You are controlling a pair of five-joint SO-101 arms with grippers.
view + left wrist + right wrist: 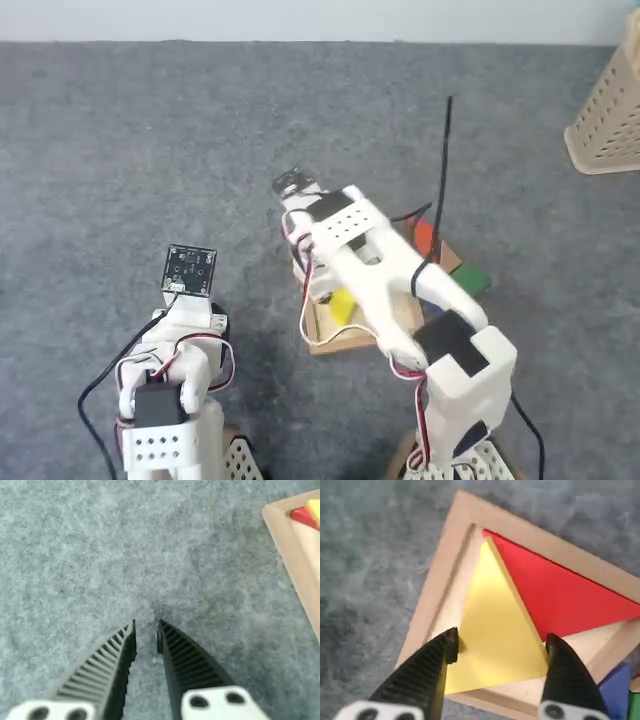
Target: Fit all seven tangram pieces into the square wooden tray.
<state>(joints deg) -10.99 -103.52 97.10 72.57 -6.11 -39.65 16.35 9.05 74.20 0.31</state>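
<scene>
Left wrist view gives us the left gripper (146, 625) low over the grey mat (100, 540). Its jaws are almost together, with a thin gap and nothing between them, near one outer edge of the wooden tray (285, 535). Farther on, we see the right gripper (502, 639) above the tray, jaws spread wide to either side of the yellow triangle (490, 600). That piece is held between the jaws, tilted over the tray, with the red triangle (560, 595) along an inner wall. Bare wood shows between yellow and the tray's rim — we judge it not yet seated. Closing harder on those slanted edges could squirt it sideways or tip it onto the red. Just outside the tray's far corner, the blue piece (616, 680) and green piece (472, 280) wait — jostling the tray could scatter them
</scene>
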